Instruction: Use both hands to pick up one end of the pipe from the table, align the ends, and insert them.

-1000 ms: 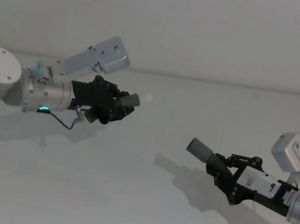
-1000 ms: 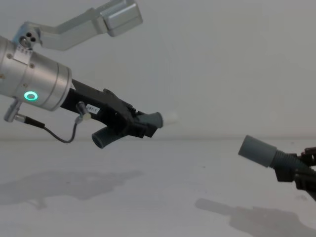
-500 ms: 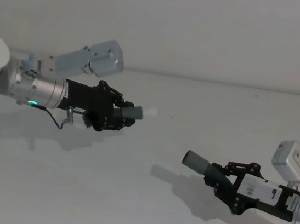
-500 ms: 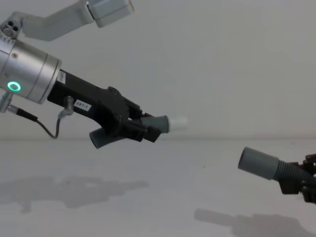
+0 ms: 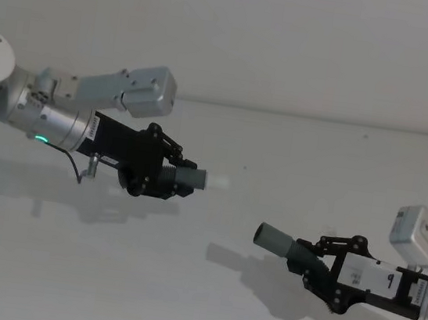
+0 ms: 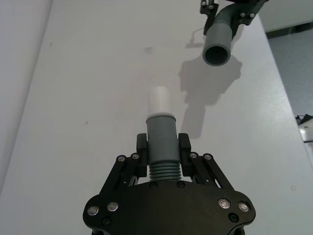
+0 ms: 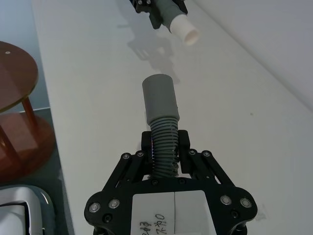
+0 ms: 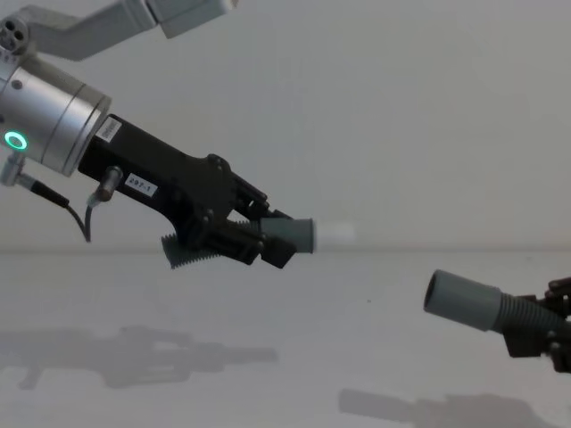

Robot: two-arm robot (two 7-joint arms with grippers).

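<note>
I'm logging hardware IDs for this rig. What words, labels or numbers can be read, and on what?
"297-1", small, digits not certain: white sticker on the left tool, chest view.
Handwritten marks on the white label of the right tool, right wrist view: cut off, unreadable.
Nothing else legible.

The left gripper (image 5: pixel 178 178) carries its pipe (image 5: pixel 193 178) farther right and lower, white tip (image 5: pixel 215 181) now level. The right gripper (image 5: pixel 304 260) sinks slightly, its sleeve (image 5: pixel 272 237) edging left; the gap between both ends narrows.
</note>
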